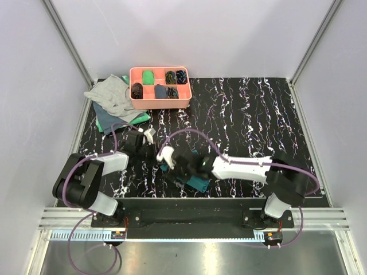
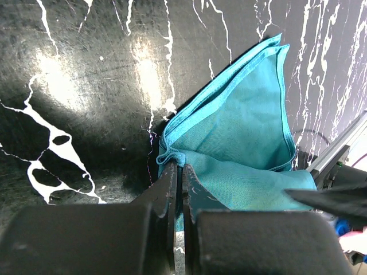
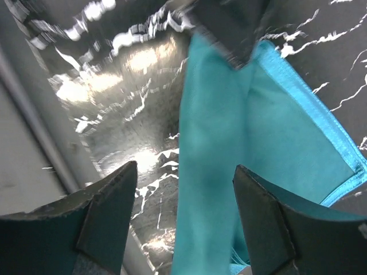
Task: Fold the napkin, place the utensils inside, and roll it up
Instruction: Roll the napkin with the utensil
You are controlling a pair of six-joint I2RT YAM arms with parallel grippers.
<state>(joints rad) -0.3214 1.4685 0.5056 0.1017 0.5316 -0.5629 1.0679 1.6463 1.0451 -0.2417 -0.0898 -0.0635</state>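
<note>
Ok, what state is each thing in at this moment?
napkin: folded, one edge pinched.
left gripper: shut on the napkin.
right gripper: open, jaws wide above the napkin.
grey cloth: crumpled in a heap.
tray: several compartments filled.
utensils: not visible.

The left arm [image 1: 106, 163] bends sharply at the elbow and reaches forward and inward from its base. The left gripper [image 2: 178, 167] has its jaws pressed together, pinching a hemmed corner of the napkin [image 2: 241, 132]. The right arm [image 1: 243, 166] stretches low and nearly level toward the left, bringing both wrists close together, and the right gripper [image 3: 183, 172] points downward with its jaws spread wide apart.
</note>
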